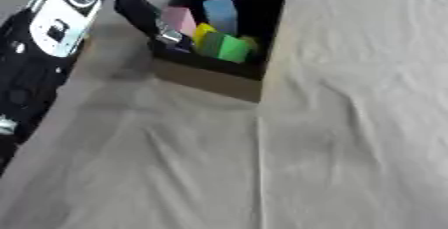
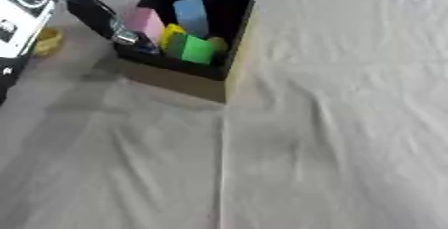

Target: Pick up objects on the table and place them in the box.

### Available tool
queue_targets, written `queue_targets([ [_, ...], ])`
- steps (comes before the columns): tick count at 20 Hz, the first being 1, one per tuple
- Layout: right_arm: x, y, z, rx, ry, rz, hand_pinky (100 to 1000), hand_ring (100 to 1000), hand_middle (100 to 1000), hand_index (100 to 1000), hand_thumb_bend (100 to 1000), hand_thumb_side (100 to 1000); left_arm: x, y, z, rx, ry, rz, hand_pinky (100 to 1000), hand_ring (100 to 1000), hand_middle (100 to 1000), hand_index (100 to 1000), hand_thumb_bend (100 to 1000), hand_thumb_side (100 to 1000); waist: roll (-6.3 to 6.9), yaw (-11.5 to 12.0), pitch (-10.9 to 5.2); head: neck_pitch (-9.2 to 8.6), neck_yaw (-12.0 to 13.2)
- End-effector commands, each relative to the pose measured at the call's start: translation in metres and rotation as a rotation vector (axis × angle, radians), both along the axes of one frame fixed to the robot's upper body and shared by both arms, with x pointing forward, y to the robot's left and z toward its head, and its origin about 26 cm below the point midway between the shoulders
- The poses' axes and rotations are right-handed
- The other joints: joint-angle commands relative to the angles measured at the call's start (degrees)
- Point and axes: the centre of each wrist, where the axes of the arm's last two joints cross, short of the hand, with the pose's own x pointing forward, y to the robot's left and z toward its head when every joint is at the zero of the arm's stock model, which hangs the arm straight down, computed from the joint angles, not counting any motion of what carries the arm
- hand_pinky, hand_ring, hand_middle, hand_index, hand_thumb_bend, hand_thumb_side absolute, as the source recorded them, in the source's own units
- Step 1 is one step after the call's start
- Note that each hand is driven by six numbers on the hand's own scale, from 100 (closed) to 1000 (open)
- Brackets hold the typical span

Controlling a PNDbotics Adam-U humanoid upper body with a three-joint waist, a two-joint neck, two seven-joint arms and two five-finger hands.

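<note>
Left eye view: at the far left of the frame the robot's one visible arm [image 1: 48,28], black with a silver plate, comes up from the left edge and reaches toward the box. Its left hand [image 1: 156,23] shows as dark fingers with a silver tip dipping over the box's left rim; whether those fingers are curled or straight cannot be told, and it is unclear if they touch anything inside. In the right eye view one small yellow thing [image 2: 48,40] lies at the left edge, just beside the arm, on the bench outside the box.

Next to the right, in the upper middle of the frame, stands the one box [image 1: 214,80], brown outside and dark inside. Inside it lie coloured blocks: one pink block [image 1: 181,19] at the left, one blue block [image 1: 220,14] standing behind, one yellow block [image 1: 204,32] in front of these, and one green block [image 1: 229,48] nearest the front wall. A second green piece may sit beside it, but that cannot be made out.

Rightward, the bench [image 1: 350,123] is covered by one pale cloth with soft creases. The right hand shows in neither view.
</note>
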Motion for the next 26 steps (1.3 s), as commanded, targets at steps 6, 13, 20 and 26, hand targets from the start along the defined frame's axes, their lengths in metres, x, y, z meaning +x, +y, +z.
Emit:
queue_targets([
  [6, -0.005, -0.006, 0.005, -0.019, -0.022, -0.027, 860, 842, 673, 742, 100, 631, -0.040, 0.065, 0.040, -0.136, -0.150, 0.161, 818, 806, 791, 868, 527, 373, 0.02, 1.2, -2.00, 0.99, -1.5],
  [13, -0.006, -0.008, 0.005, -0.017, -0.030, -0.041, 860, 842, 673, 741, 100, 630, -0.060, 0.129, 0.034, -0.131, -0.127, 0.375, 820, 814, 799, 881, 549, 328, -0.16, 2.0, -2.31, 1.39, -1.9],
  [20, -0.006, -0.009, 0.005, -0.013, -0.036, -0.040, 860, 842, 672, 742, 100, 628, -0.060, 0.148, 0.020, -0.098, -0.033, 0.413, 825, 824, 816, 886, 681, 224, -0.88, 1.9, -2.40, 0.66, -0.8],
  [26, -0.006, -0.009, 0.006, -0.010, -0.045, -0.041, 859, 842, 672, 741, 100, 626, -0.057, 0.156, 0.010, -0.074, 0.029, 0.433, 824, 824, 815, 878, 676, 175, -1.40, 1.8, -2.18, -0.08, 0.0],
])
